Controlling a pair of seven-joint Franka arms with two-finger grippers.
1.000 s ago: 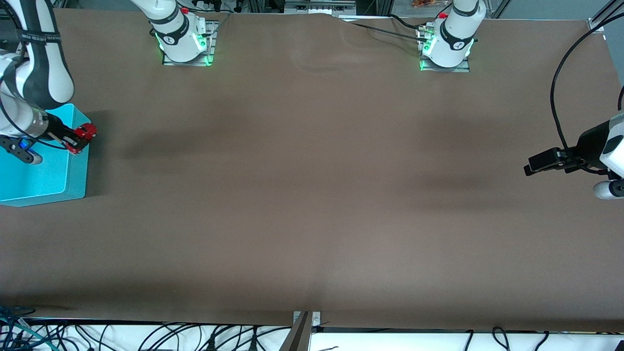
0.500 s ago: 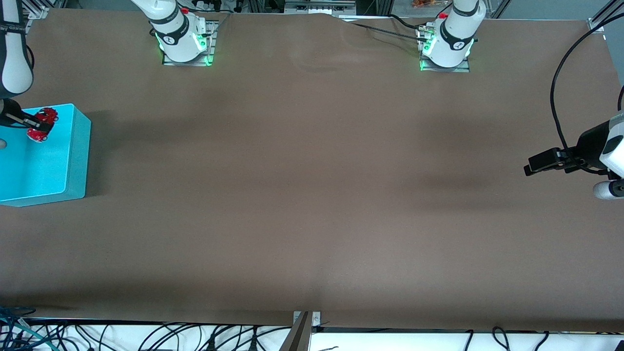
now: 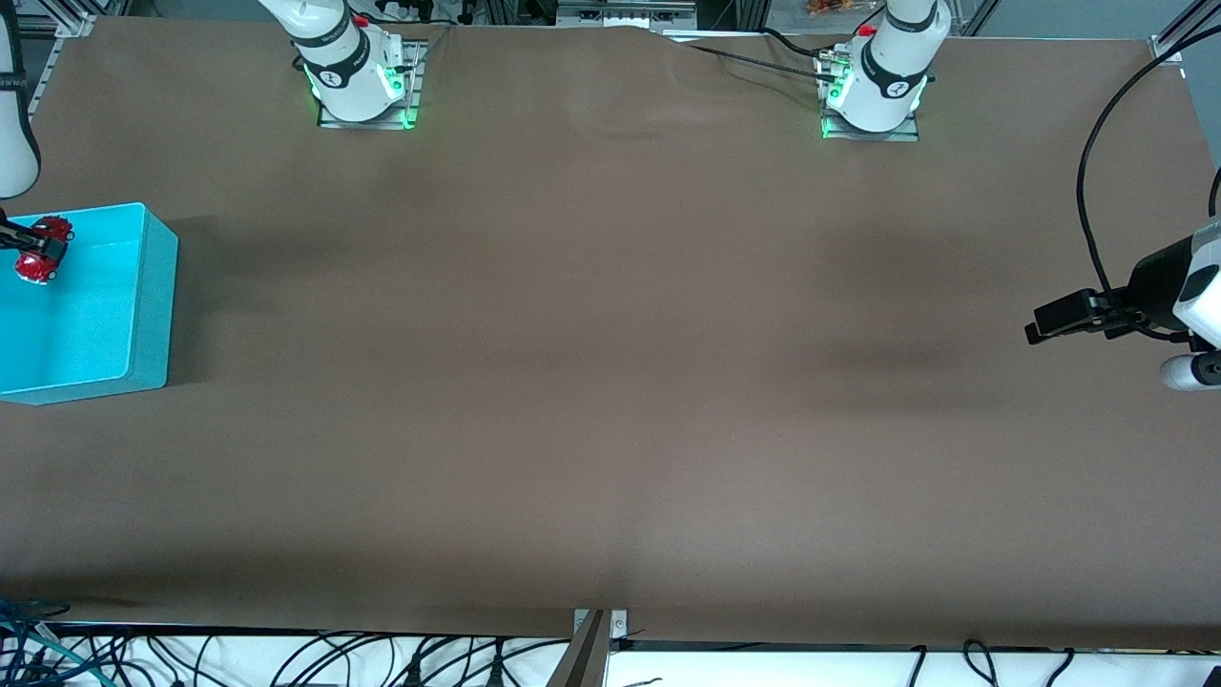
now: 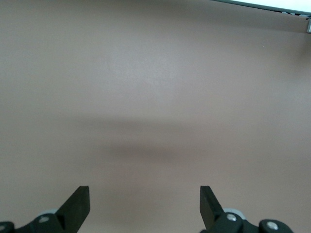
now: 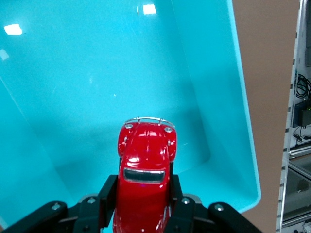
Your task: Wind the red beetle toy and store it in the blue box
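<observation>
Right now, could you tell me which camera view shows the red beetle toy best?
The right wrist view: the red beetle toy shows large in it, clamped in the right gripper over the blue box. The front view shows it tiny; the left wrist view shows none of it.

blue box [image 3: 153, 286] cut by the picture edge, right claw [image 3: 21, 246] mostly out of frame

Brown table [image 3: 610, 382] cover, smooth near arm bases; black cables [image 3: 286, 658] along edge nearest front camera.
</observation>
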